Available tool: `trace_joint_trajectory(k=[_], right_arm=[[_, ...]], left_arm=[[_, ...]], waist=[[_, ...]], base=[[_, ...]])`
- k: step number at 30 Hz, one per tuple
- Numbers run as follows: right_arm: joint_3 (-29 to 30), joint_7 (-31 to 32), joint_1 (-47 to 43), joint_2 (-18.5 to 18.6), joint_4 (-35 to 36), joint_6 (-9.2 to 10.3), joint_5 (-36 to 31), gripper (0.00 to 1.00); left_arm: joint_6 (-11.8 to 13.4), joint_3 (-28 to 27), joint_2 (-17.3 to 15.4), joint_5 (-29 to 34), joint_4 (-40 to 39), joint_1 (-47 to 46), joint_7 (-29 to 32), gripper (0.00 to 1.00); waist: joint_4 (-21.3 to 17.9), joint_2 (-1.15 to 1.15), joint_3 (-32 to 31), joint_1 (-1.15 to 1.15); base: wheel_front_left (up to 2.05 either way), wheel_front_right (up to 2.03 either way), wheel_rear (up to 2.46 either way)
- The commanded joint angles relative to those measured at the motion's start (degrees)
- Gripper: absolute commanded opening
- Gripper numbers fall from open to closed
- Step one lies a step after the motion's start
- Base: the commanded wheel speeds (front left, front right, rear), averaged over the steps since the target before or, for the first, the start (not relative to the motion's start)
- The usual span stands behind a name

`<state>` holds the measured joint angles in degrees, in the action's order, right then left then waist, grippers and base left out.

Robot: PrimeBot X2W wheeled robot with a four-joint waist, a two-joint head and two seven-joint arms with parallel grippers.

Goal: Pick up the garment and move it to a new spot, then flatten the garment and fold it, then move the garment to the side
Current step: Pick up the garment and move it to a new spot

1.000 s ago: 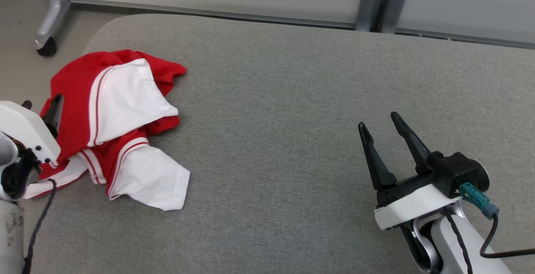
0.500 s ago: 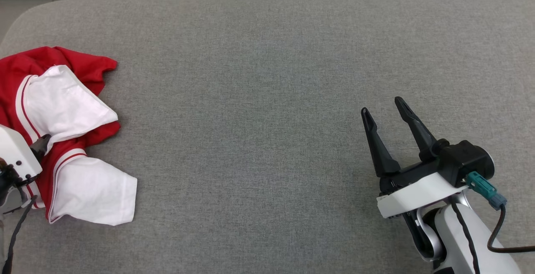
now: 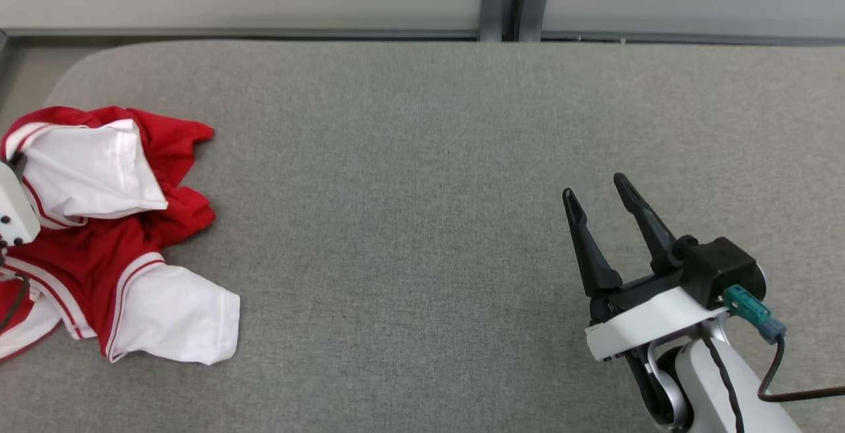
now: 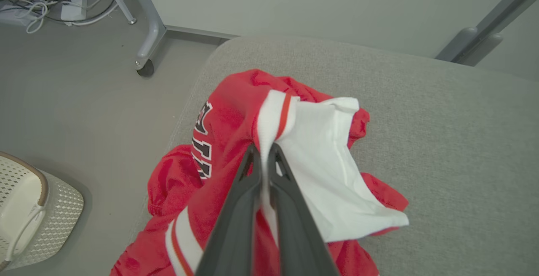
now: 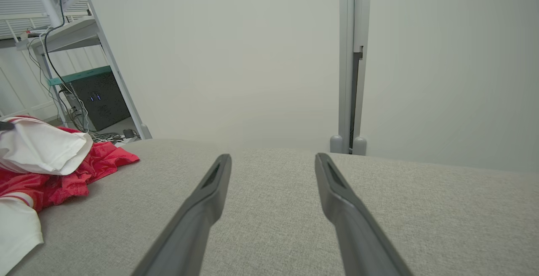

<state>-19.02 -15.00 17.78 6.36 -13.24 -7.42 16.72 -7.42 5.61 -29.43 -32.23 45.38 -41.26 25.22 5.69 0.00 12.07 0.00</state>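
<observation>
Grey fabric tabletop [image 3: 422, 156] stretches across my head view. At its left end I see the red-and-white garment [image 3: 86, 255] lying crumpled, with a white, red-striped hem pinched between the closed fingers of my left gripper [image 4: 263, 147]. My right gripper [image 3: 594, 187] hovers well apart from it, fingers spread wide, holding nothing.

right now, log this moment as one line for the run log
step: pick up | left gripper: shut on garment, white edge | right gripper: open, empty | garment: crumpled, left end of table
</observation>
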Motion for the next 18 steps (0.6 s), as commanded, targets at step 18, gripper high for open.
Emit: trace_joint_trajectory(k=[18], right_arm=[[3.17, -0.27, -5.13, -2.65, -0.14, -0.13, 0.43, 1.00]], left_arm=[[-0.05, 17.24, -3.40, -4.01, -34.16, -6.36, 4.70, 0.00]], waist=[[-9.35, 0.00, -11.91, 0.00]], base=[[0.00, 0.00, 0.00]])
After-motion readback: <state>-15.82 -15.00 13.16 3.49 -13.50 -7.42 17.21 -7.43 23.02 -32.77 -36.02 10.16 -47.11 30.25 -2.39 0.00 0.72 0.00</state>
